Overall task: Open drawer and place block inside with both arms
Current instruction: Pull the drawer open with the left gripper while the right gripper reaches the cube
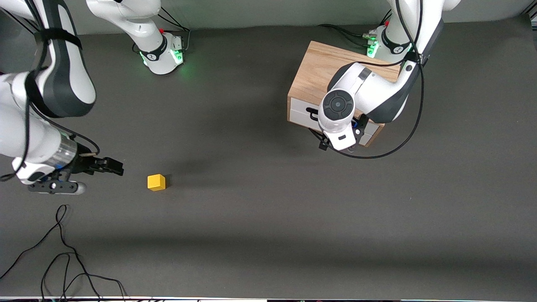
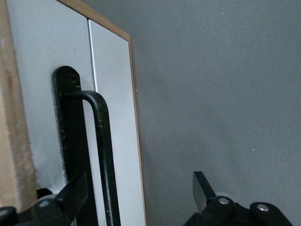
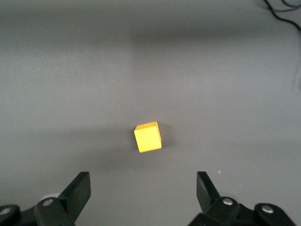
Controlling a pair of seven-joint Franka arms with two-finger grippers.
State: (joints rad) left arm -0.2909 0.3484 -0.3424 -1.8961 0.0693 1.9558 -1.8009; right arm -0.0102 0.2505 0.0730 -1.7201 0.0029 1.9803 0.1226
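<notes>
The light-wood cabinet (image 1: 319, 69) stands toward the left arm's end of the table. Its drawer (image 1: 298, 114) is closed, with the white front flush. My left gripper (image 2: 138, 190) is open in front of the drawer (image 2: 42, 103), and the black wire handle (image 2: 101, 141) lies between its fingers, close to one finger (image 2: 75, 193). In the front view the left wrist (image 1: 337, 109) hides the fingers. The yellow block (image 1: 156, 182) sits on the grey table. My right gripper (image 1: 114, 166) is open, empty and high above the table, and its fingers do not reach the block.
Loose black cables (image 1: 63, 251) lie on the table near the front camera at the right arm's end. The two arm bases (image 1: 163, 52) stand along the table edge farthest from the front camera. Bare grey table (image 1: 260, 201) lies between the block and the cabinet.
</notes>
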